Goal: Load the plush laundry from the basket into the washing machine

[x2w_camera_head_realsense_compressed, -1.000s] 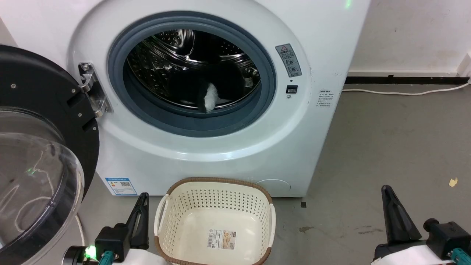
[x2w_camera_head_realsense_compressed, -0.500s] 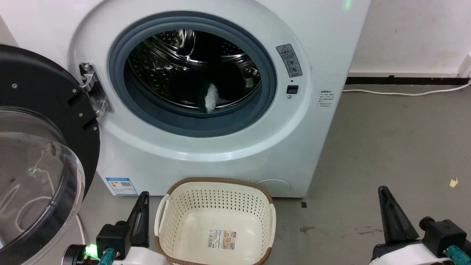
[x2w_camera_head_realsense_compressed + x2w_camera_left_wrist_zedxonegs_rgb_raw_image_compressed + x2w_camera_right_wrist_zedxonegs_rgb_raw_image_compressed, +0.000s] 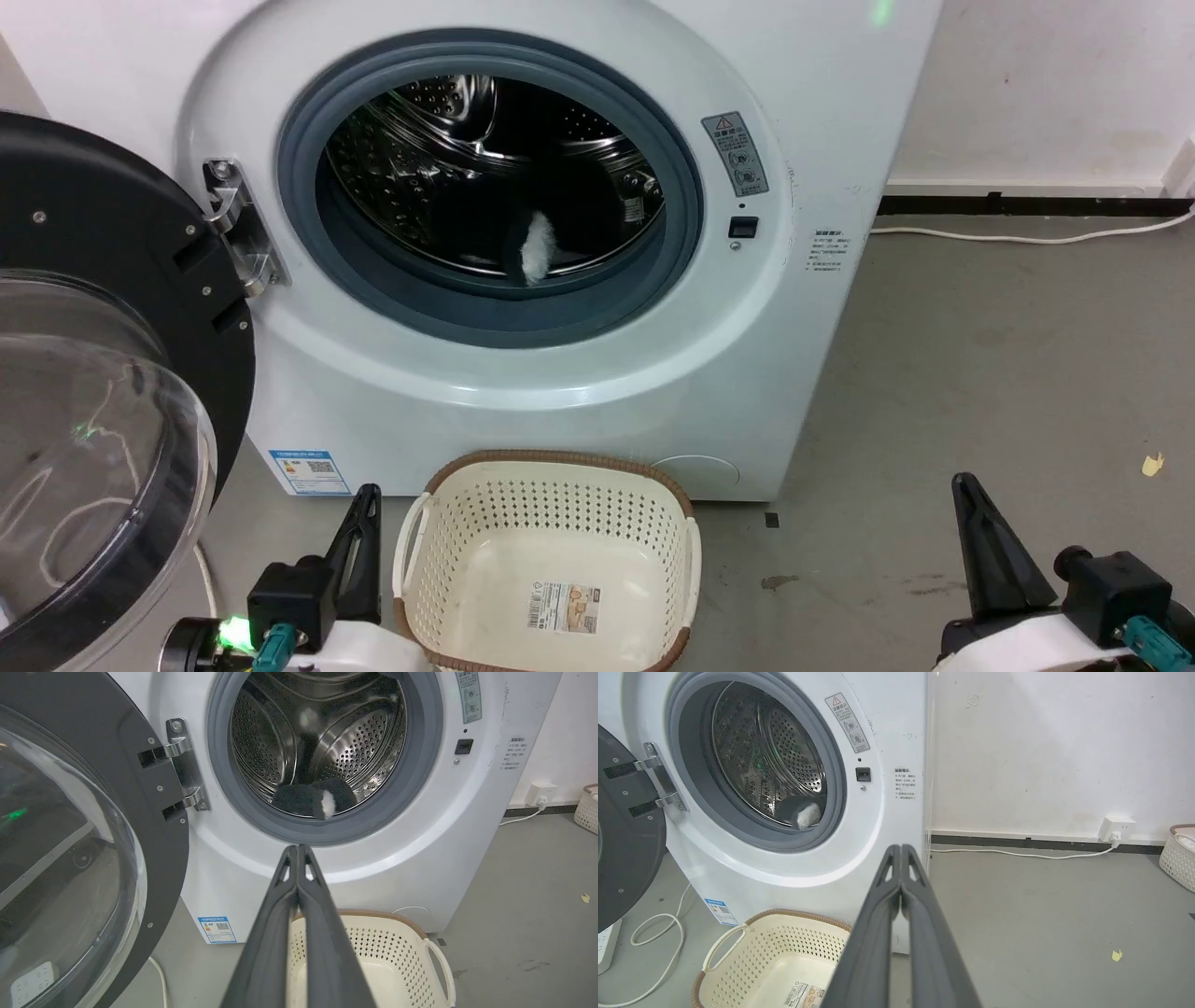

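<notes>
Floor: a grey concrete floor (image 3: 980, 373), stained in places, with a small yellow scrap (image 3: 1153, 462) lying to the right.
Wall: a white wall (image 3: 1041, 742) at the far side with a dark strip along its foot. A wall socket (image 3: 1115, 826) feeds a white cable (image 3: 1027, 233) that runs left along the floor towards the machine.
Washing machine: the washing machine (image 3: 560, 392) stands at the far left and centre, its door (image 3: 93, 420) swung wide open to the left.
Plush laundry: the plush laundry (image 3: 537, 247) lies at the bottom of the steel drum (image 3: 355, 742), just behind the grey door ring, with a white patch facing out.
Basket: the basket (image 3: 551, 467) sits on the floor just in front of the machine, below the opening. The label sticker (image 3: 562, 607) on its floor is in plain sight.
Second basket: a pale second basket (image 3: 1178, 854) stands far right, by the wall.
Left gripper: the left gripper (image 3: 297, 848) is low at the near left, just beside the basket, and points at the door opening. Its fingers are pressed together and hold nothing.
Right gripper: the right gripper (image 3: 901, 848) is low at the near right, well apart from the basket, above the floor. Its fingers are closed against each other and grip nothing.
</notes>
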### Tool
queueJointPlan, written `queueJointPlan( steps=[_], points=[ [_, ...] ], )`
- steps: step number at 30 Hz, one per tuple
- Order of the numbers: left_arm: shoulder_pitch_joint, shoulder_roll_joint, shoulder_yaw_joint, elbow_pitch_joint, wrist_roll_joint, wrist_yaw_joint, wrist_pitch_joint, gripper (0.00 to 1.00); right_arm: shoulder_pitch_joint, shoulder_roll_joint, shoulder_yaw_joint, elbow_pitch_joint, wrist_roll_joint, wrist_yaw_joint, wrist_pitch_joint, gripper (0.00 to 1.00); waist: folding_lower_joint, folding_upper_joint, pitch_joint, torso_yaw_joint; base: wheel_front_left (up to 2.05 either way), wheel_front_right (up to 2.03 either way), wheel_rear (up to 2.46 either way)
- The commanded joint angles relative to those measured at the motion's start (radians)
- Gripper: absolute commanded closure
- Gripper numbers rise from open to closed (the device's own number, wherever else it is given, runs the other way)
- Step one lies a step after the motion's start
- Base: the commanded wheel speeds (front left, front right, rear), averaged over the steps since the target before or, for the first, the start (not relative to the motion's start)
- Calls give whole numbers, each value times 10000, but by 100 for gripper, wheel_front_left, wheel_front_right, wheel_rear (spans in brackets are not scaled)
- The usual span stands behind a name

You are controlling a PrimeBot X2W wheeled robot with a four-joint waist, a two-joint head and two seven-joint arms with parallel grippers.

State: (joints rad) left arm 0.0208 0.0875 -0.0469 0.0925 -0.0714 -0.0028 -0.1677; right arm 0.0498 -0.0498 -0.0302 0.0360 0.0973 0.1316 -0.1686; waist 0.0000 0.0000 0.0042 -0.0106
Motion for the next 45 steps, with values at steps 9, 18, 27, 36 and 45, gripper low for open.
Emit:
queueJointPlan(
  steps=[9, 18, 27, 36, 45],
  points=[
    [-88, -63, 102, -198, 165, 11, 267, 100, -208, -2, 48, -99, -195, -4, 269, 100, 0, 0, -6, 16, 0, 0, 0],
    [-103, -103, 149, -292, 237, 14, 450, 100, -246, -2, 81, -133, -296, -5, 454, 100, 0, 0, -11, 28, 0, 0, 0],
    [-119, -144, 197, -388, 309, 16, 635, 100, -284, -3, 114, -167, -398, -6, 639, 100, 0, 0, -15, 39, 0, 0, 0],
    [-133, -180, 240, -472, 372, 18, 799, 100, -317, -3, 144, -197, -488, -6, 803, 100, 0, 0, -20, 50, 0, 0, 0],
    [-149, -220, 288, -567, 444, 20, 982, 100, -355, -3, 177, -231, -590, -7, 988, 100, 0, 0, -24, 62, 0, 0, 0]
  ],
)
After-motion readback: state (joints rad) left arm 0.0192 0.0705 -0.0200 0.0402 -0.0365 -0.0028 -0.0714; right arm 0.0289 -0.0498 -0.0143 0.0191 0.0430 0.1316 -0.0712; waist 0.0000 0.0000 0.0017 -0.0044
